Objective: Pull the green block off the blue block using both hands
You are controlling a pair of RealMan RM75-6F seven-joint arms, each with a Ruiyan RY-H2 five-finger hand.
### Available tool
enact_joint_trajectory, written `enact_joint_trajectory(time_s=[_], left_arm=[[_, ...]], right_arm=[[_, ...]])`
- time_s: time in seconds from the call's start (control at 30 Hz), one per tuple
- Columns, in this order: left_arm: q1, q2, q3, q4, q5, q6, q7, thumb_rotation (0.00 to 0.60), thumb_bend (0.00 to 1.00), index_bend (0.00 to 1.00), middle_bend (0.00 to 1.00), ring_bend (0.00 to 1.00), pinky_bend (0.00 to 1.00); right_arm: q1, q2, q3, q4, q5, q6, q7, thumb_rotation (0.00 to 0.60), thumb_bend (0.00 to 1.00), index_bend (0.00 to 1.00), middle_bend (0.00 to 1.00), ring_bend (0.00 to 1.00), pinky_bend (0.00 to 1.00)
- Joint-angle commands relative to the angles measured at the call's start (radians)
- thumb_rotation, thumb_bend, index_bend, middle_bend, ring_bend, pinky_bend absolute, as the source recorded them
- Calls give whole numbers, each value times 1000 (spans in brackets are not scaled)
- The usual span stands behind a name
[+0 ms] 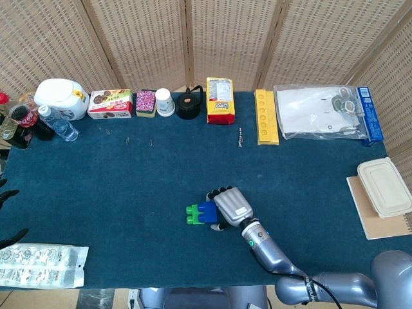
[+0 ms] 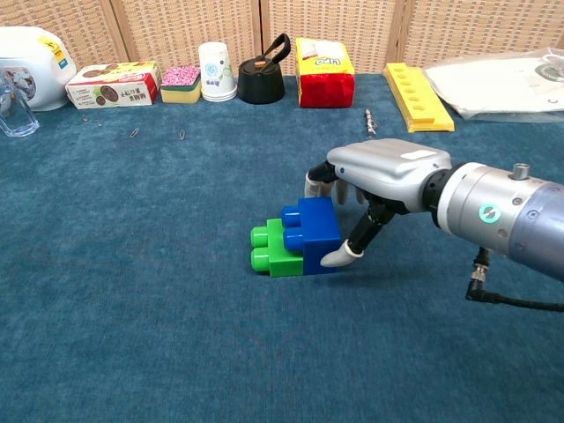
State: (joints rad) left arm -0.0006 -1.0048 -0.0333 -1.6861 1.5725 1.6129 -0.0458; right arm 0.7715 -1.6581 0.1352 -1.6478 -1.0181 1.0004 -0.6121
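A green block (image 2: 273, 249) is joined to the left side of a blue block (image 2: 315, 233), and the pair lies on the blue cloth near the table's front centre. My right hand (image 2: 381, 169) wraps over the blue block from the right. Its thumb (image 2: 342, 256) presses the block's near face, and its fingers (image 2: 315, 182) curl behind the far face, partly hidden. In the head view the green block (image 1: 192, 214) sticks out left of the right hand (image 1: 232, 206). My left hand (image 1: 9, 238) shows only as dark spread fingers at the far left edge, far from the blocks and holding nothing.
A plastic packet (image 1: 38, 265) lies at the front left. Bottles (image 1: 29, 121), a white jar (image 1: 61, 98), boxes, a cup (image 1: 165, 102), a black pot (image 1: 188, 103) and a yellow bag (image 1: 219, 100) line the back edge. A yellow tray (image 1: 266, 116) and a lidded container (image 1: 384, 187) sit to the right.
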Motion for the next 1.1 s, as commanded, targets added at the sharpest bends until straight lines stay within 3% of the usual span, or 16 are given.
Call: enact_joint_trajectory(time_s=[0.03,0.43,0.8,1.1], left_arm=[[0,0,0,1,-1,0,-1,600,145,258,127,50,181],[1,1,3,0,0,-1,2,600,145,258,127,50,181],[-24,17,18,-61,70,-18,66,600,145,258,127,51,181],[-84,20,14,-132,164,-64,160,600,168,258,127,79,181]], right_arm=[[4,-5,2,2,5,0,-1,443,148,382,401,391,394],[10,-5,45,0,31,-5,74,443,212,542,547,552,532],[-50,168,106,-148,71,-104,372,445,215,566,569,585,567],[-96,292,131,-237,33,-194,595,443,216,570,572,591,569]])
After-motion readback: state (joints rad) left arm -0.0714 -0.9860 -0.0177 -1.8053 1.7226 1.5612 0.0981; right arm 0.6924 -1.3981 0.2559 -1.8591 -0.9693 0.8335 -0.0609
